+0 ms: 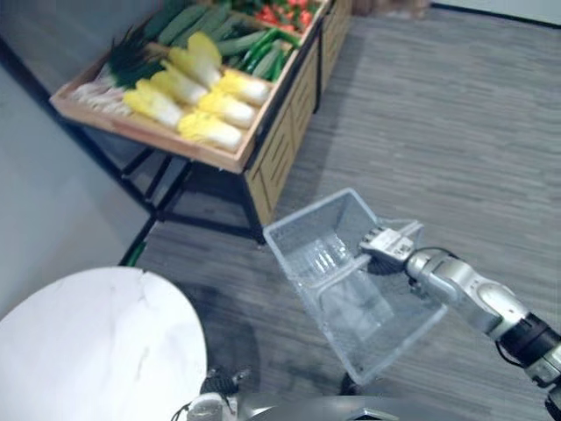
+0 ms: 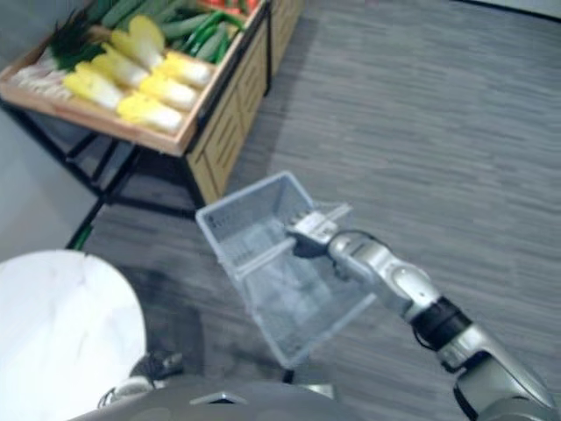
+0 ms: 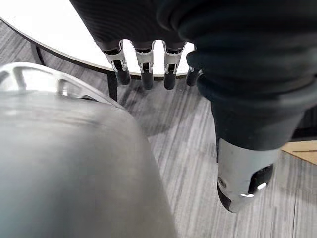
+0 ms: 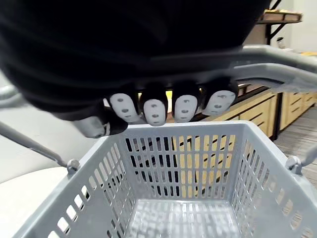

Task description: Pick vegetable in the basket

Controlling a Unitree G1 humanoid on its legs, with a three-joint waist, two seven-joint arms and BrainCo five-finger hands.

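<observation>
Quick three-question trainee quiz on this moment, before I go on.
1. True or false: the grey basket already holds a vegetable.
2. The right hand carries the basket by: A) its handle B) a side wall C) its bottom.
3. Fill in: the yellow cabbages lie on a wooden ____.
Key: 1 false; 2 A; 3 stand.

Basket (image 1: 368, 316) right of table (image 1: 88, 342), before stand (image 1: 280, 140)

free: open floor (image 1: 456, 114) right of produce stand (image 1: 280, 140) | blocked: round white table (image 1: 88, 342) lower left | basket (image 1: 316, 230) mouth: crossed by its handle (image 4: 277, 67)
</observation>
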